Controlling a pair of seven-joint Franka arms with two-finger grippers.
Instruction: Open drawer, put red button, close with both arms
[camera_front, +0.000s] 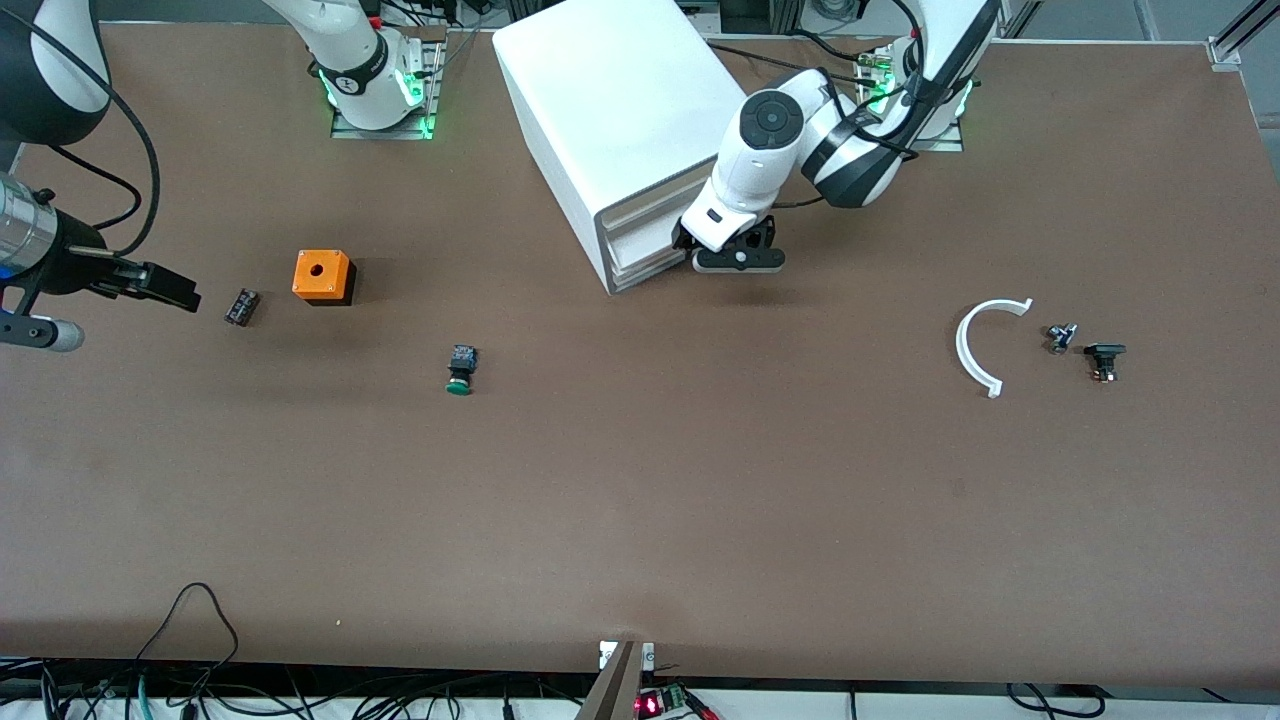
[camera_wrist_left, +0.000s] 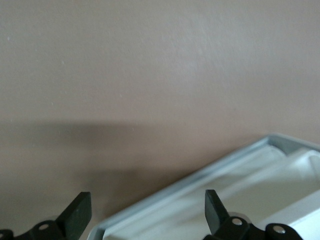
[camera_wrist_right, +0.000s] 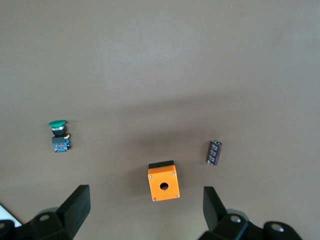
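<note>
The white cabinet (camera_front: 620, 120) stands between the two arm bases, its drawer fronts (camera_front: 640, 245) facing the front camera. My left gripper (camera_front: 737, 257) hangs low, right in front of the drawers at their corner toward the left arm's end. It is open and holds nothing. In the left wrist view the drawer's white rim (camera_wrist_left: 200, 175) runs between the spread fingers of the left gripper (camera_wrist_left: 146, 212). The red button (camera_front: 1103, 361) lies on the table toward the left arm's end, mostly black with a trace of red. My right gripper (camera_front: 168, 286) (camera_wrist_right: 145, 210) is open over the table at the right arm's end.
An orange box (camera_front: 323, 277) (camera_wrist_right: 163, 184) with a round hole and a small dark cylinder (camera_front: 241, 306) (camera_wrist_right: 214, 152) lie beside the right gripper. A green-capped button (camera_front: 460, 372) (camera_wrist_right: 59, 135) lies nearer the front camera. A white curved strip (camera_front: 985, 345) and a small metal part (camera_front: 1061, 337) lie beside the red button.
</note>
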